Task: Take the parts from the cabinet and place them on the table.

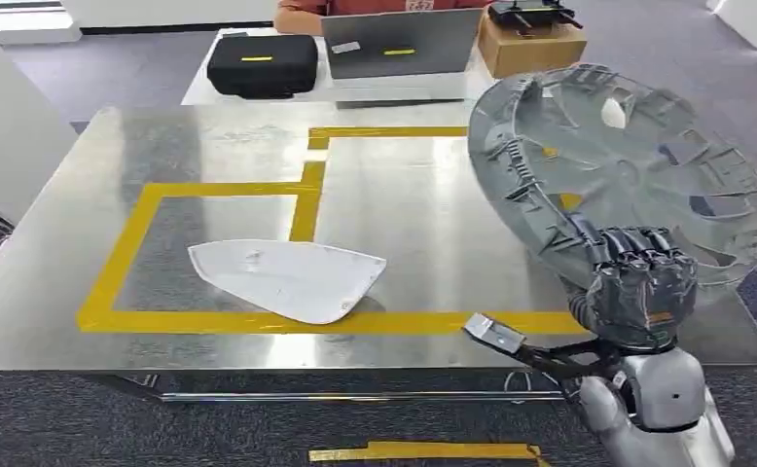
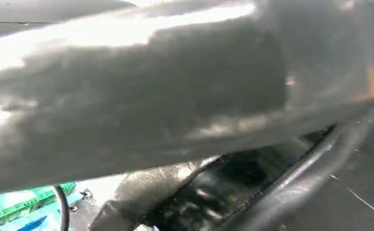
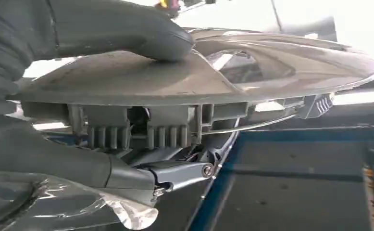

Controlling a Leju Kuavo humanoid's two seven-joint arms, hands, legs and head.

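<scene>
My right hand (image 1: 639,292) grips a large grey wheel cover (image 1: 628,180) by its lower rim, dark fingers (image 1: 637,248) curled over the edge nearest me. The cover rises up and away from the hand, tilted, its ribbed inner face turned toward the head camera, and it hangs over the far right part of the bench (image 1: 423,219). I cannot tell whether its far edge touches the steel top.

In the right wrist view I see the thick grey thumb (image 3: 127,33) pressed flat on the smooth face of the wheel cover (image 3: 281,62), with the rim's clips and ribs just under it and the lower fingers (image 3: 55,163) beneath the rim, so the cover is clamped between thumb and fingers.

To the left of the hand, well apart from it, a white curved panel (image 1: 292,277) lies flat on the bench across two sides of a rectangle of yellow tape (image 1: 126,248). The tape's near strip passes just beside the hand, and a second taped outline sits beyond, partly behind the cover.

Past the bench, far from the hand, I see a black case (image 1: 261,63), an open laptop (image 1: 399,44), a cardboard box (image 1: 530,44) and a person in an orange top (image 1: 302,12) seated behind them.

The left wrist view is a dark blurred surface close to the lens with a green crate (image 2: 21,204) at one corner; I cannot tell what state my left hand is in.
</scene>
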